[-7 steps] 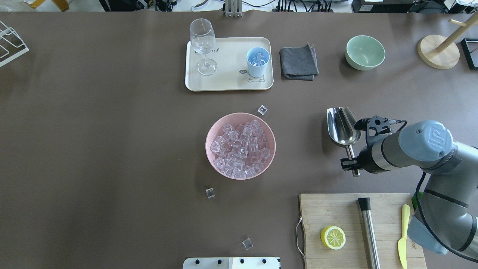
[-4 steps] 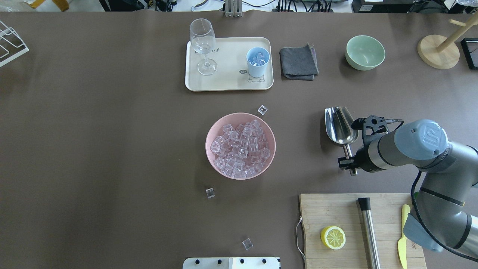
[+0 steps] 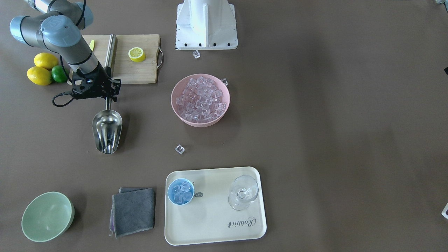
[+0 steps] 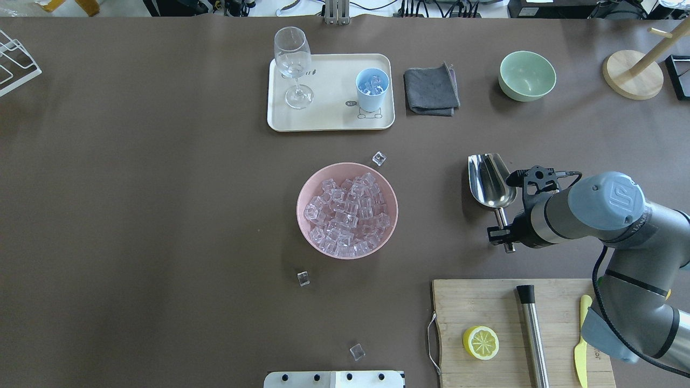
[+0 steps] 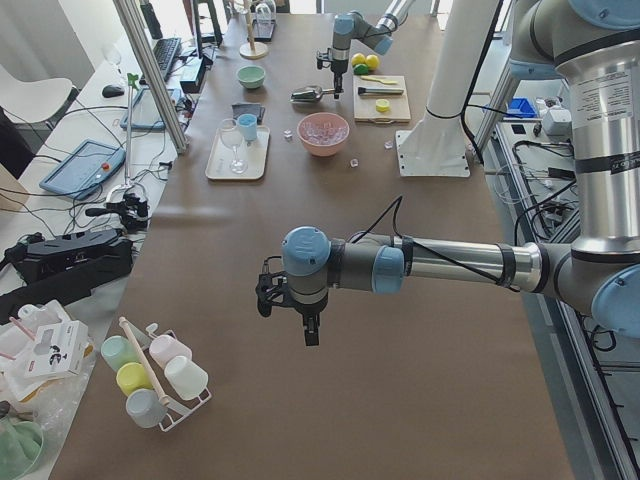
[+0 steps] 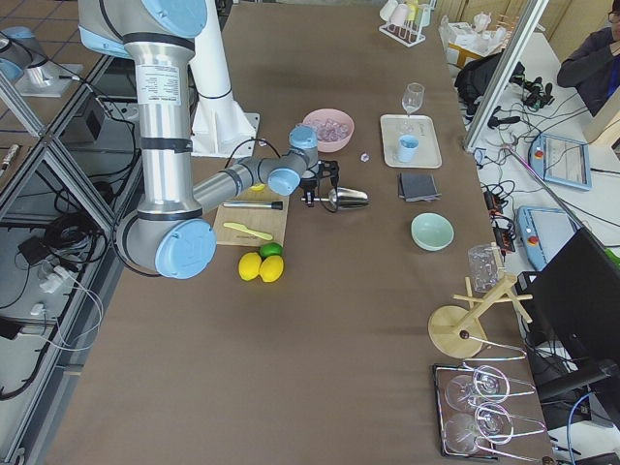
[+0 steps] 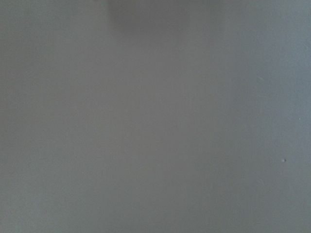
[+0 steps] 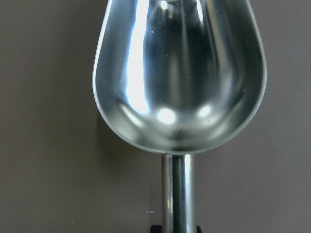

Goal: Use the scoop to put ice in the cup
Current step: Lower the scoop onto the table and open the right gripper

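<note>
Nearest the robot, a wooden cutting board [image 4: 469, 302] carries a lemon half [image 4: 481, 343]. Just beyond it the right hand [image 4: 505, 236] is clamped on the thin handle of the scoop [image 4: 489, 182], whose empty trough points away from the robot, low over the tabletop [image 4: 161, 215]. Toward the middle, the pink bowl [image 4: 307, 186] is heaped with ice [image 4: 347, 215]; three loose cubes [image 4: 303, 278] lie around it. Farthest, the cup [image 4: 371, 102] stands on the cream tray [image 4: 329, 102] with a few cubes inside. The left hand [image 5: 308, 318] hangs over bare tabletop far off to the side; whether it is wide or narrow I cannot tell.
</note>
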Available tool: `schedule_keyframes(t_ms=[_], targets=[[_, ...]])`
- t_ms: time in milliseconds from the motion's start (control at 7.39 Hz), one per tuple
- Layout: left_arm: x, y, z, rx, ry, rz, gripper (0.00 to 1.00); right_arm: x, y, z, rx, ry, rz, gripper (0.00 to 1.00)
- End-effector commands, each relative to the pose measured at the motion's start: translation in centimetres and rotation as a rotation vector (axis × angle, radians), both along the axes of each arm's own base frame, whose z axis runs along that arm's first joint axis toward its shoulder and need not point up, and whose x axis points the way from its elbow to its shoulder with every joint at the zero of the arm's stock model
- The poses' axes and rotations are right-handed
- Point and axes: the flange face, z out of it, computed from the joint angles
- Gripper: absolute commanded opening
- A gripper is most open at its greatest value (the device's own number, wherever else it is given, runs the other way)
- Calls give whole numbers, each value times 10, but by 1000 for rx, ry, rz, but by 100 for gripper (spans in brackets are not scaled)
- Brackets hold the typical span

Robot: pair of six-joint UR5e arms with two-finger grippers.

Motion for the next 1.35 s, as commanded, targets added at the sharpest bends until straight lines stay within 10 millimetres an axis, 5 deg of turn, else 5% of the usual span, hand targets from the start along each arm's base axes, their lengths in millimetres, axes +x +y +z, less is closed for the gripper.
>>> schedule_keyframes(t_ms=[0, 541, 947, 1217], targets=[[0, 1, 1, -5, 0, 0, 99, 0, -1, -2, 6, -3, -3, 99], [0, 1, 2, -5, 0, 0, 99, 14, 1, -27, -10, -28, -24, 100], [0, 1, 2, -6, 1, 0, 99, 67, -9, -72, 22, 28, -50, 100], [0, 2, 4, -9, 1, 0, 99, 112, -29, -71, 44, 50, -80, 100]])
